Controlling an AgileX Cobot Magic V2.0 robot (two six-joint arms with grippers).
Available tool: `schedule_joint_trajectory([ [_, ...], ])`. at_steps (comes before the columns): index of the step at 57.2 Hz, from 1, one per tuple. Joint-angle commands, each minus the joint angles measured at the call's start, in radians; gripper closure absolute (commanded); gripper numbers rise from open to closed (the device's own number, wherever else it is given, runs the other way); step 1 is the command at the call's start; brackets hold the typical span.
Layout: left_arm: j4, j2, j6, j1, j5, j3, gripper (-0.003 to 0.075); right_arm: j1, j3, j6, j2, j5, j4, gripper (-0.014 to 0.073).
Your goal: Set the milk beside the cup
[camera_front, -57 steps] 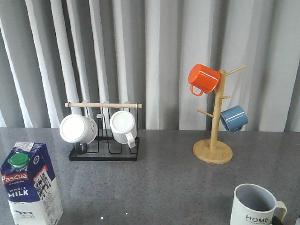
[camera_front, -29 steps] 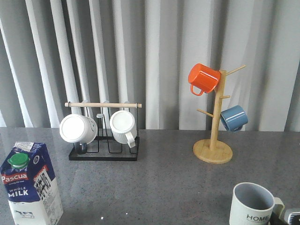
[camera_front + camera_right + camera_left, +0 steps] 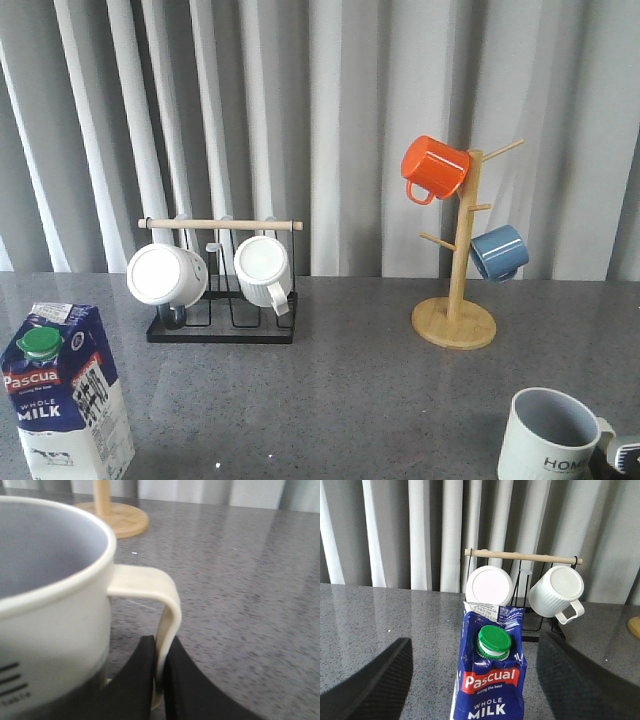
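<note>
The right claw (image 3: 160,680) pinches the smooth cream cup's (image 3: 55,605) thin curved handle. The left claw (image 3: 475,680) stands open short of the boxy milk carton (image 3: 492,680).

cup (image 3: 552,435) shifted slightly toward the worktop's right edge, handle now pinched between the right gripper's (image 3: 159,680) fingers, gripper still visible at the right front corner

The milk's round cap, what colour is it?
Green. The milk cap shows best in the left wrist view.
</note>
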Motion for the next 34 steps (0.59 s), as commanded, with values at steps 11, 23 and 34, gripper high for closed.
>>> schedule_joint_trajectory([
  [11,-0.007,-0.003,-0.006,-0.005,-0.072,-0.035,0.0207,0.019,-0.06,0.186,-0.132,0.001,-0.078,0.0598],
  [23,-0.007,-0.003,-0.006,-0.005,-0.072,-0.035,0.0207,0.173,-0.171,0.16,-0.186,0.182,-0.026,0.0597],
  [34,-0.007,-0.003,-0.006,-0.005,-0.072,-0.035,0.0207,0.349,-0.247,0.053,-0.158,0.214,0.164,0.0597],
])
